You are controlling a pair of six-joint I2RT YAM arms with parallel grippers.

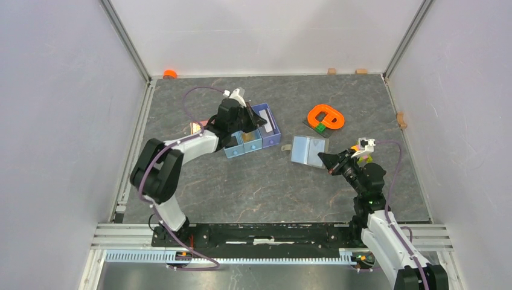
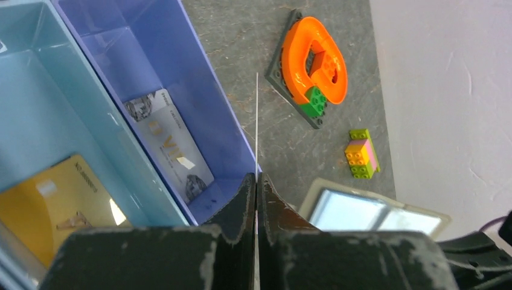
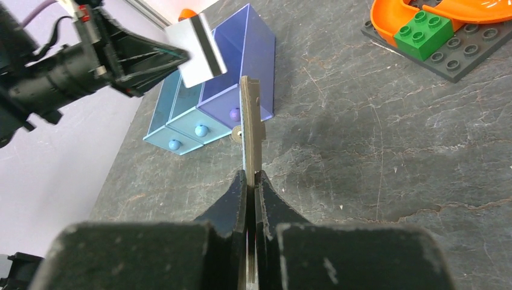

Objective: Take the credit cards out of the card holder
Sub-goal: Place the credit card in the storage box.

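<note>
Left pincer (image 2: 256, 181): clamped together on a thin white card (image 3: 196, 51) with a dark stripe. It grips one end, so most of the card sticks out free.
Held card, place: in the air over the purple end of the tray (image 3: 256, 66), about above that compartment's inside. The likely reason is that it is being carried there to be let go into a compartment.
Tray: stands a little left of the desk's (image 1: 259, 193) middle, nearer the far edge. Its three open compartments seem to serve as the drop-off for what comes out of the wallet.
Cards already in the tray: a grey card (image 2: 169, 145) lies along the floor of the purple compartment. A yellow card (image 2: 54, 205) lies in the pale blue one beside it.
Wallet (image 1: 308, 150): open, pale inside showing upward, right of the desk's middle and about midway between the near and far edges.
Right pincer (image 3: 252, 178): shut tight on the wallet's right edge. This probably pins the wallet open and steady so cards slide out without dragging it along.
Wallet, tilt: seen edge-on from the right wrist, so I cannot tell whether it lies flat.
Left to do: I cannot tell whether any card remains in the slots.
Toy bricks (image 2: 361, 154): near the wallet, toward the desk's right edge, and not involved.
</note>
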